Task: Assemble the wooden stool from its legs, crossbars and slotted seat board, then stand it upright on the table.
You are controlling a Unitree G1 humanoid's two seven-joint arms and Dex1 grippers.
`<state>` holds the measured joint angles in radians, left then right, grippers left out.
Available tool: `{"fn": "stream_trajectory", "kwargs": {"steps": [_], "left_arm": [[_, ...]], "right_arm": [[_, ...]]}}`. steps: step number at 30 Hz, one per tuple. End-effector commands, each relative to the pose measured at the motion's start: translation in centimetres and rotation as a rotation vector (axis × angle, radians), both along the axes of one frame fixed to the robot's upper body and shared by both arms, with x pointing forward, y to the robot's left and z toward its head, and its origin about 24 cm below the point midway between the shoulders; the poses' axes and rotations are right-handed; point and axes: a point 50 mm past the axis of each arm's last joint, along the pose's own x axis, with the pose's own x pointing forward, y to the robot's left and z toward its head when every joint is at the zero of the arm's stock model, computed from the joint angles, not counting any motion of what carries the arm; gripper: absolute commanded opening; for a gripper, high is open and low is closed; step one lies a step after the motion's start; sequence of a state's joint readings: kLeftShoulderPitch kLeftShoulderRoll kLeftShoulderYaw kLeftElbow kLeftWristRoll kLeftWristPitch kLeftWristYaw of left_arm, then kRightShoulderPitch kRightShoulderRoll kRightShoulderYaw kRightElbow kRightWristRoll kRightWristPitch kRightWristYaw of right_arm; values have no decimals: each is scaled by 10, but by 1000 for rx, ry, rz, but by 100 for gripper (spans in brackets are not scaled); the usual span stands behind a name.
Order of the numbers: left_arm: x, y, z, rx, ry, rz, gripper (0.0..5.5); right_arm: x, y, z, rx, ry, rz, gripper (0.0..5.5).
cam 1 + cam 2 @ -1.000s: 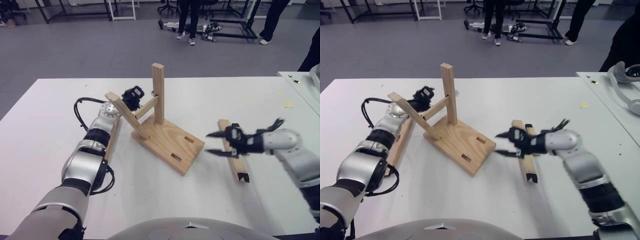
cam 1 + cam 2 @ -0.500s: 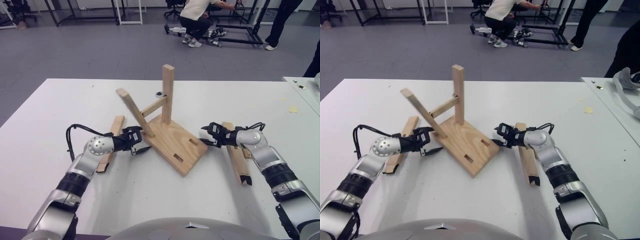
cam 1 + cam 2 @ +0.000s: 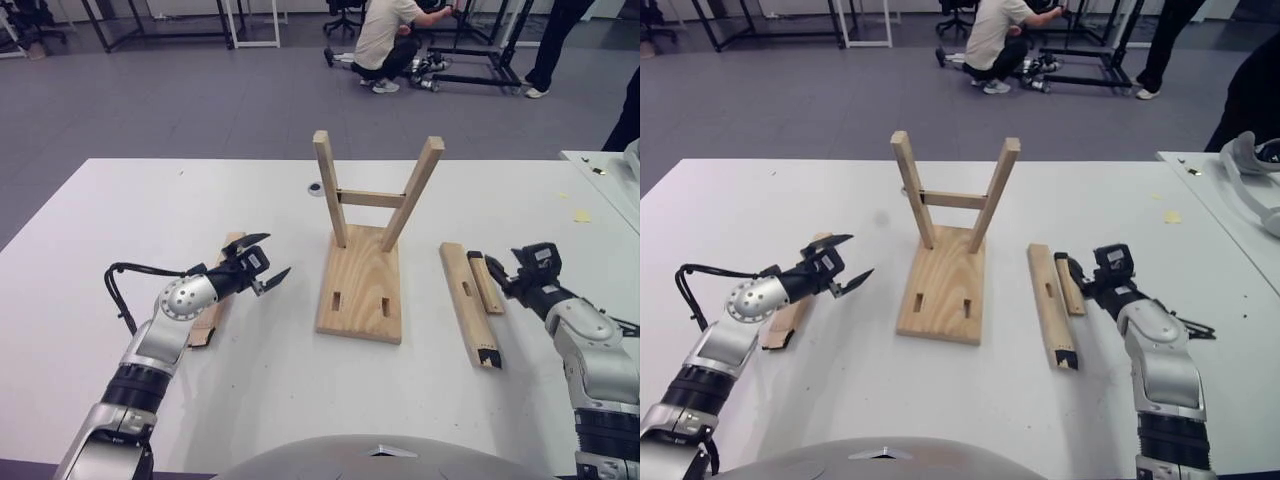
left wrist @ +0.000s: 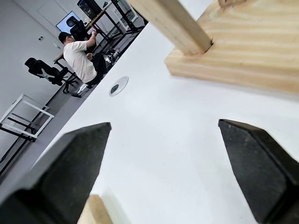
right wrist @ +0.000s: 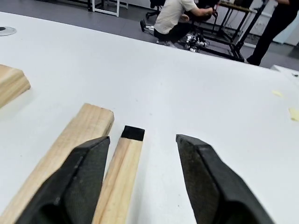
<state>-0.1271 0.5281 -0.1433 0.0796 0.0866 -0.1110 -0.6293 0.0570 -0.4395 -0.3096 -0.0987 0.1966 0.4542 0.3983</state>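
The slotted seat board (image 3: 360,290) lies flat in the middle of the table. Two legs (image 3: 328,188) (image 3: 416,192) stand up from its far end, joined by a crossbar (image 3: 370,199). My left gripper (image 3: 275,255) hovers open to the left of the board, over a loose leg (image 3: 207,326). In the left wrist view its fingers (image 4: 65,172) frame bare table with the board (image 4: 243,56) beyond. Right of the board lie a long leg (image 3: 468,302) and a short crossbar (image 3: 487,284). My right gripper (image 5: 142,139) is open, hovering just right of that crossbar's (image 5: 122,161) black-tipped end.
The white table (image 3: 120,200) has free room at the front and far left. A small round grommet (image 3: 315,188) sits behind the stool. A second table edge (image 3: 600,165) stands at the far right. People and metal frames are on the floor beyond.
The seat board with its two legs has turned, so its long side now points toward me. Both grippers have drawn back from the board's edges, the right one over to the loose crossbar.
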Motion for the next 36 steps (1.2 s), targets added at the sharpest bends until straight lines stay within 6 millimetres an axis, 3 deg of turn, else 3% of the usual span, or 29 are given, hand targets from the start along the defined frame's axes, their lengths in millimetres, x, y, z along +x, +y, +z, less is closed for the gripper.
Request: {"fn": "stream_trajectory", "kwargs": {"steps": [1,9,13,15,20,23,26,28,29,32,34,36], "left_arm": [[-4,-12,3,-21,11,-10,426],[-7,-17,5,-13,30,-23,426],[-6,-18,7,-5,21,-22,426],[-3,-20,14,-29,5,-17,426],[-4,-38,39,-282,23,3,426],[-2,-56,61,-413,14,-30,426],[2,-74,101,-536,-46,-120,426],[4,-85,139,-579,-104,-253,426],[5,-87,164,-573,-124,-358,426],[13,-75,223,-484,-106,-602,426],[24,-65,255,-455,-73,-671,426],[30,-68,272,-371,-67,-721,426]], "right_arm": [[0,2,-11,41,53,-45,266],[-14,23,-38,81,217,30,266],[-21,24,-51,109,292,-52,266],[-24,23,-55,155,312,-107,233],[-27,17,-60,166,323,-156,143],[-17,14,-50,90,244,-141,131],[9,3,-2,-4,-26,-140,131],[22,-6,57,-242,-218,-23,131],[27,-2,97,-426,-316,129,131],[37,37,180,-953,-486,615,131],[38,65,206,-1168,-545,879,131],[41,87,218,-1304,-584,1082,131]]}}
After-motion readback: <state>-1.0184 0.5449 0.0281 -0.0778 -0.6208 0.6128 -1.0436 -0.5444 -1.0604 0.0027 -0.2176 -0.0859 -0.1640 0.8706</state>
